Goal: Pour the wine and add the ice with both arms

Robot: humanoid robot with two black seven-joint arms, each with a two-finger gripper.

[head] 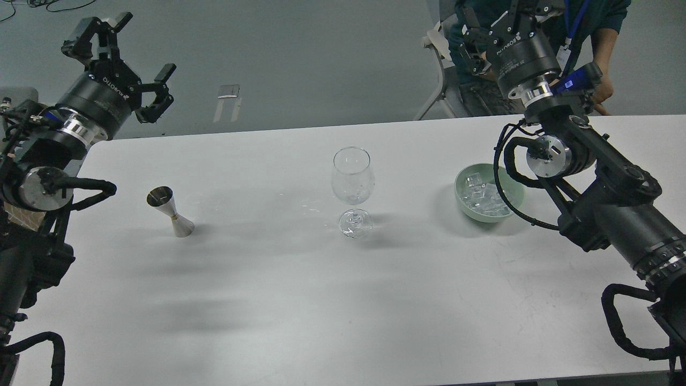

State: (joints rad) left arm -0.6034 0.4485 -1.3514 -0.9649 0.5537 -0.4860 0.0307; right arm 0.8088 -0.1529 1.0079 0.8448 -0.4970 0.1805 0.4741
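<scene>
An empty-looking clear wine glass (352,185) stands upright mid-table. To its right, a pale green bowl (462,197) holds several ice cubes (484,197). A steel jigger (170,211) stands at the left; whether it holds wine cannot be seen, and no bottle is in view. My left gripper (146,45) hovers open and empty beyond the table's far left corner, well above the jigger. My right gripper (504,19) is raised past the far edge behind the bowl. Its links are spread open with nothing held, and its tips are cut off by the top of the view.
The white table (300,300) spans the view. A person in a teal top (605,32) sits behind its far right edge, close behind my right gripper, by a chair (442,69). A black cable loop (504,177) of my right arm hangs across the bowl's right rim.
</scene>
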